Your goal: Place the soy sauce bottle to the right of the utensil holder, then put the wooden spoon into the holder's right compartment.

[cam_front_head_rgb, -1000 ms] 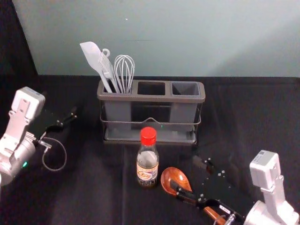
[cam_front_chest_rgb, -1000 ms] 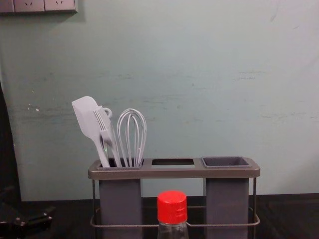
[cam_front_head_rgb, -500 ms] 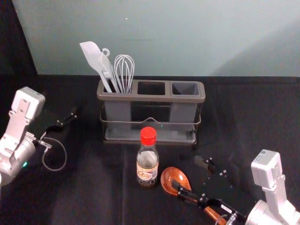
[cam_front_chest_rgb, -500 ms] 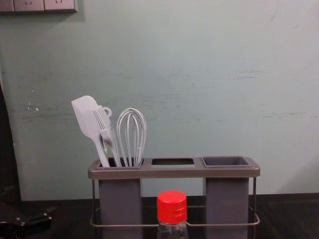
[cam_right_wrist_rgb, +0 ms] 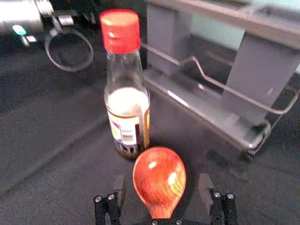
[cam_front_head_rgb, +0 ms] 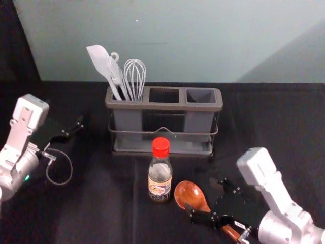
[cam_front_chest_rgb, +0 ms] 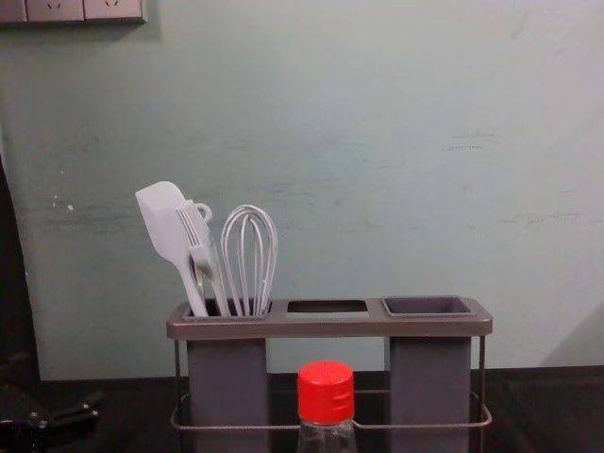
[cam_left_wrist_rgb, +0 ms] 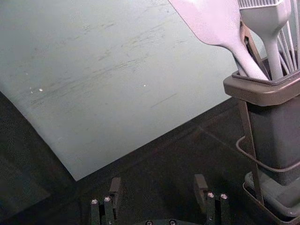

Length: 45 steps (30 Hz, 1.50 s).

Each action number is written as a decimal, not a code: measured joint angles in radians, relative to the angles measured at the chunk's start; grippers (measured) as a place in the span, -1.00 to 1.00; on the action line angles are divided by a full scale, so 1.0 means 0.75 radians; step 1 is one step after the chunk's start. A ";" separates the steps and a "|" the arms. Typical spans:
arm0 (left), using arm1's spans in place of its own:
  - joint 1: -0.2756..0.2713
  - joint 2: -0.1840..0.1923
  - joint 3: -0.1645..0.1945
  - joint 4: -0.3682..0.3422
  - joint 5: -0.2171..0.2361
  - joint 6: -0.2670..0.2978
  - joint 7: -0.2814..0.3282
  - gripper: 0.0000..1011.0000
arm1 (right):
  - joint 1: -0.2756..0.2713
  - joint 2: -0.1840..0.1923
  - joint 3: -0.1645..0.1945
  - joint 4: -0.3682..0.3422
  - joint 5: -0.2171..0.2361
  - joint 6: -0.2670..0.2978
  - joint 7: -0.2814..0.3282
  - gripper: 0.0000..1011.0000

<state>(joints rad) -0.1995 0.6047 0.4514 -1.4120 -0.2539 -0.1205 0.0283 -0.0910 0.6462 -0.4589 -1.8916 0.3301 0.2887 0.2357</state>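
Soy sauce bottle (cam_front_head_rgb: 160, 178) stands short of the table's far edge (cam_front_head_rgb: 274, 85): likely slippery glass; grip mid-body (not the cap (cam_front_head_rgb: 161, 147)). Right pincer (cam_right_wrist_rgb: 162, 183) gapes rightward of it, left pincer (cam_left_wrist_rgb: 158, 183) leftward.

You had a white spatula (cam_front_chest_rgb: 162, 222), blade up, leaning left; a white brush (cam_front_chest_rgb: 196, 241) just beside it, bristles up; and a white whisk (cam_front_chest_rgb: 249, 260) to the right, wires up. In the left wrist view, you got a narrow brown piece (cam_left_wrist_rgb: 252, 47) behind the spatula, too hidden to identify. Behind everything you had a pale grey-green wall (cam_front_chest_rgb: 377, 170), scuffed, with wall sockets (cam_front_chest_rgb: 57, 9) high on the left. Black cloth (cam_front_head_rgb: 96, 203) covered the table.
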 joint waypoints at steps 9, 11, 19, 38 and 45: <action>0.000 0.000 0.000 0.000 0.000 0.000 0.000 0.98 | 0.128 -0.025 -0.055 -0.096 -0.049 0.481 -0.017 0.98; 0.000 0.000 0.000 0.000 0.000 0.000 0.000 0.98 | 0.165 -0.036 -0.072 -0.098 -0.059 0.558 -0.003 0.98; 0.000 0.000 0.000 0.000 0.000 0.000 0.000 0.98 | 0.307 -0.097 -0.142 -0.030 -0.101 0.706 0.065 0.98; 0.000 0.000 0.000 0.000 0.000 0.000 0.000 0.98 | 0.436 -0.187 -0.191 0.101 -0.173 0.766 0.147 0.98; 0.000 0.000 0.000 0.000 0.000 0.000 0.000 0.98 | 0.443 -0.209 -0.190 0.126 -0.193 0.769 0.169 0.98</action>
<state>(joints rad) -0.1995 0.6047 0.4514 -1.4120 -0.2539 -0.1205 0.0283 0.2410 0.4895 -0.6016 -1.7969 0.1856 0.8651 0.3624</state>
